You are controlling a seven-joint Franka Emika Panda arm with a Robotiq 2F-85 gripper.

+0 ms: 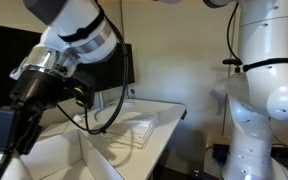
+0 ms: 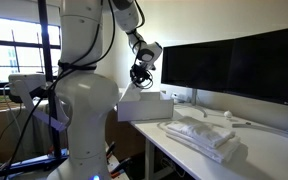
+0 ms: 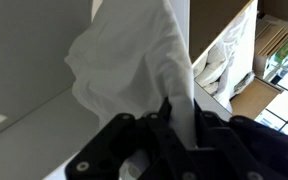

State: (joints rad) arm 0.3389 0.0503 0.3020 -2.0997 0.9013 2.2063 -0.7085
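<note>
Wrist view: fingers (image 3: 166, 112) clamped almost fully shut on a white cloth (image 3: 134, 55), bunched and trailing loosely from the grip, with no legible print on the fabric. In an exterior view, raised just above an open white box (image 2: 144, 104) at the near end of the counter (image 2: 184, 158). Further along the counter, well apart from the grip, a pile of folded white cloths (image 2: 199, 135) in front of two dark monitors (image 2: 234, 65).
</note>
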